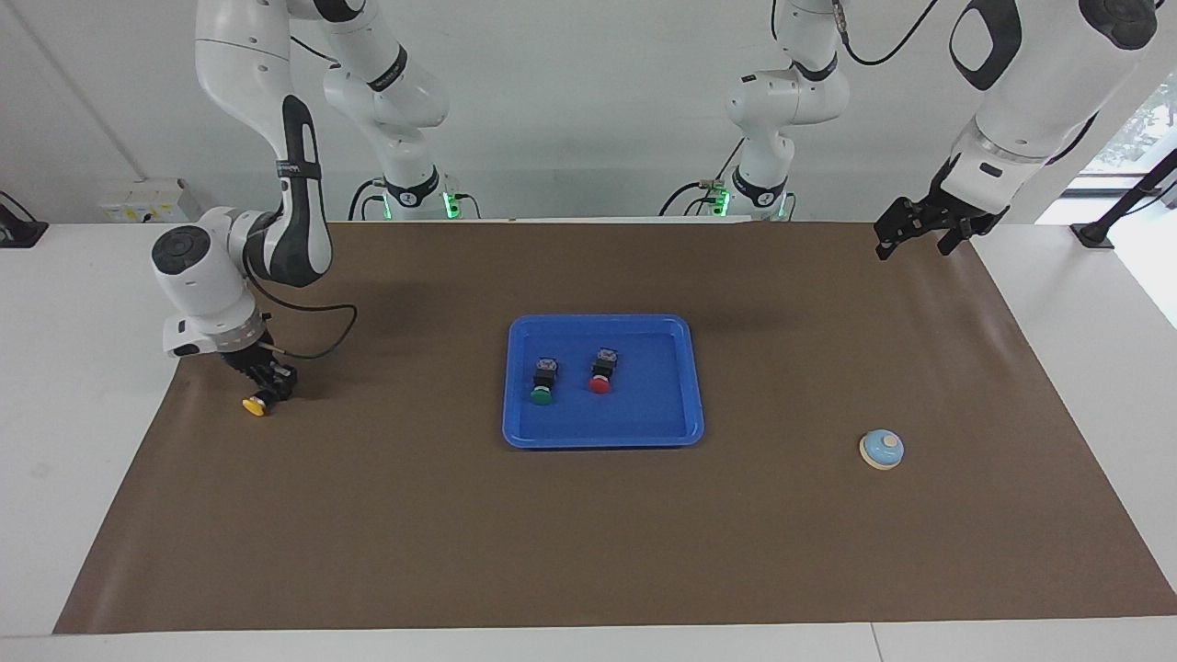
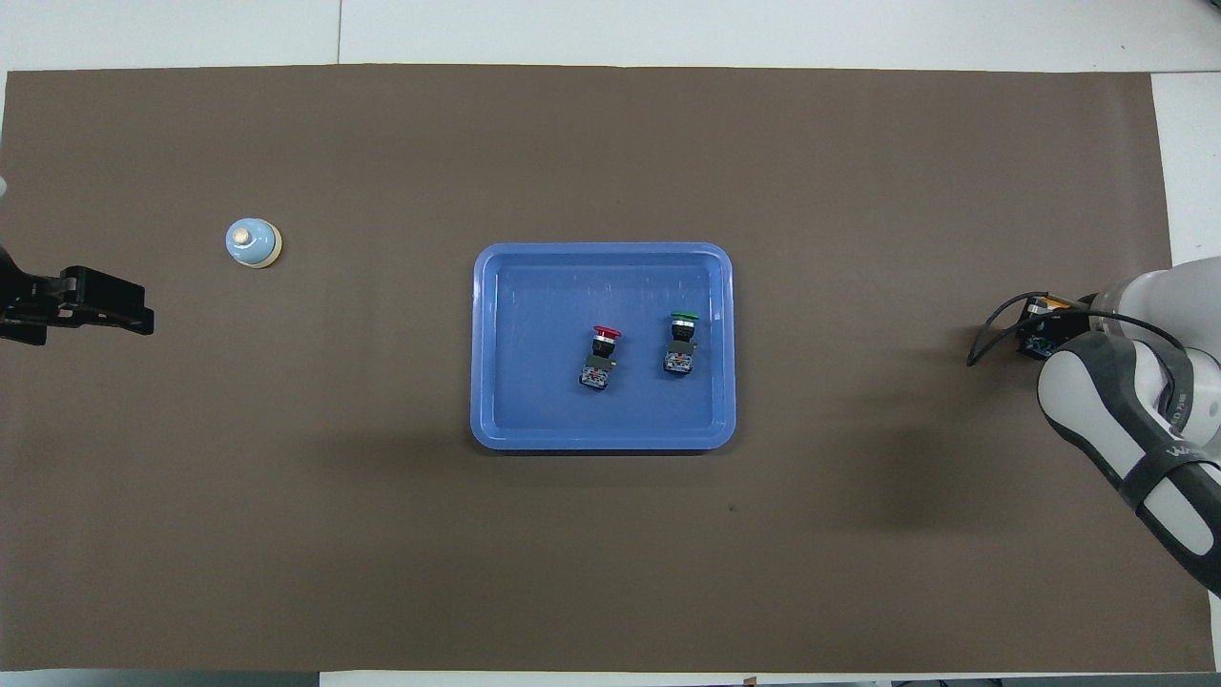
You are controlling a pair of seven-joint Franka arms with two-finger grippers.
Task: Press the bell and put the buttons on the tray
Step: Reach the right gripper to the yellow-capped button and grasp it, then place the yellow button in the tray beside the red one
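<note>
While the left claw (image 1: 910,230) waits open, the right claw (image 1: 265,391) grips the black-bodied, yellow-capped button (image 1: 255,405).

Overhead: right hand (image 2: 1040,329) mostly hidden under own arm; yellow button (image 1: 255,405) body hidden by hand; left hand (image 2: 95,310) cut by edge.

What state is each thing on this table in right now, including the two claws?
Tray: flat on the mat, holding two buttons.
Green button: lying in the tray.
Red button: lying in the tray.
Yellow button: on the mat, gripped.
Bell: upright, untouched.
Right gripper: shut on the yellow button.
Left gripper: open, waiting, raised.
</note>
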